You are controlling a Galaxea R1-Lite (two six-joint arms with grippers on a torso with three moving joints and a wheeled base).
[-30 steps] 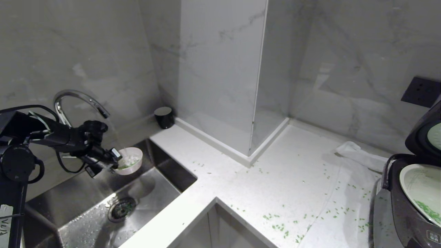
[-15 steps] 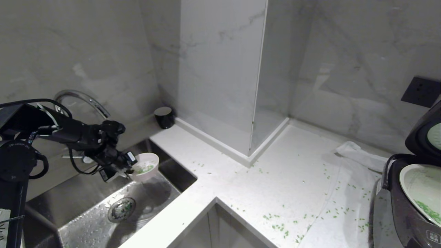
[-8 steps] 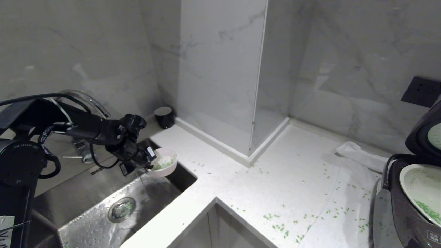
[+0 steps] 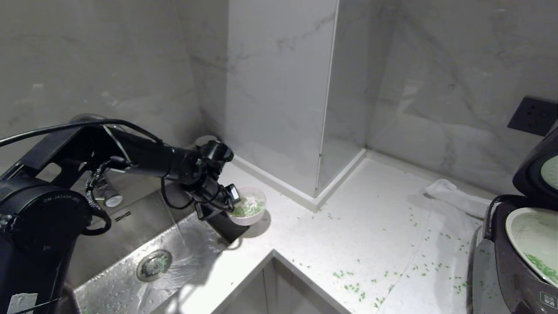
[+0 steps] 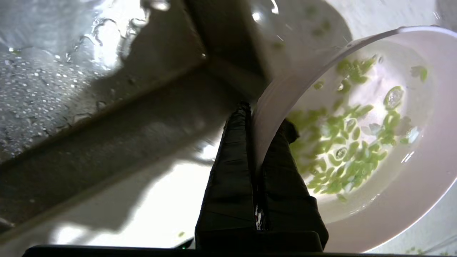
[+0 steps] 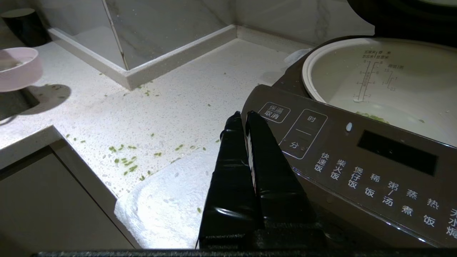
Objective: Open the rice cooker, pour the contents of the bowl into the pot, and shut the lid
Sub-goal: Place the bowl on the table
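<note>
My left gripper is shut on the rim of the small pink bowl, one finger inside and one outside. It holds the bowl just above the counter's corner by the sink. In the left wrist view the bowl holds the contents, green bits lying in a little water. At the far right stands the rice cooker, its lid raised and its pale pot showing some green bits. My right gripper is shut and empty, parked beside the cooker's front panel.
The steel sink with its drain lies under my left arm, and water runs into it. Green bits are scattered over the white counter. A white cloth lies beside the cooker. A marble column juts out at the back.
My left arm has swung right with the bowl, from under the tap over the sink to the counter's corner. The right arm has not moved.
</note>
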